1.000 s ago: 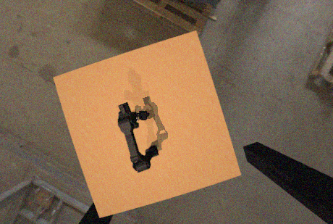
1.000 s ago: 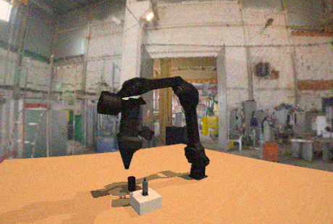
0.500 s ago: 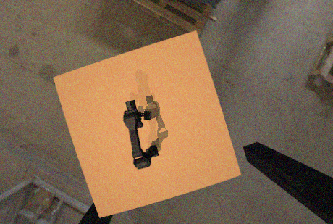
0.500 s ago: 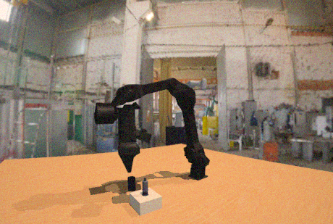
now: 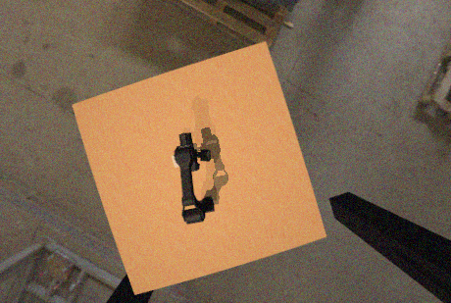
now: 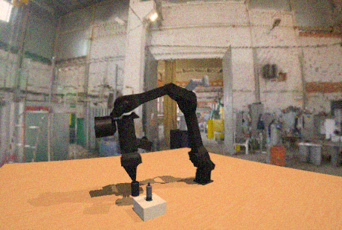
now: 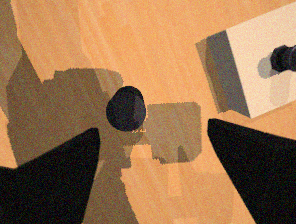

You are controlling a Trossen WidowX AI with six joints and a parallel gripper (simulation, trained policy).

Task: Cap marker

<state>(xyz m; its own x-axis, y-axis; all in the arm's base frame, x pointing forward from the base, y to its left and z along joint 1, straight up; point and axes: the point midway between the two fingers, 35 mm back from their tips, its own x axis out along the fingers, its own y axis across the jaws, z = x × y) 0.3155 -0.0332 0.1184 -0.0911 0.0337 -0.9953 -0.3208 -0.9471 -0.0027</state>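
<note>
Cap (image 6: pixel 135 188) (image 7: pixel 126 109): black, upright | marker (image 6: pixel 149 192) (image 7: pixel 284 58): dark, upright, uncapped

The arm that I operate is all black, with thick angular links, rounded joints and a hand (image 6: pixel 134 181) (image 7: pixel 154 130) with dark tapered fingers.

From the exterior view, the block (image 6: pixel 156 208) (image 7: pixel 250 65) sits on the near part of the table (image 5: pixel 275 209) (image 6: pixel 260 196) (image 7: pixel 175 50). The marker (image 6: pixel 149 193) (image 7: pixel 284 59) stands upright in it. The cap (image 6: pixel 135 188) (image 7: pixel 126 108) stands on the table, left of the marker and slightly farther, off the block. The gripper (image 6: pixel 134 180) (image 7: pixel 154 130) is above the cap; contact is unclear. The arm's base (image 5: pixel 210 204) (image 6: pixel 211 181) stands farther and to the right.
</note>
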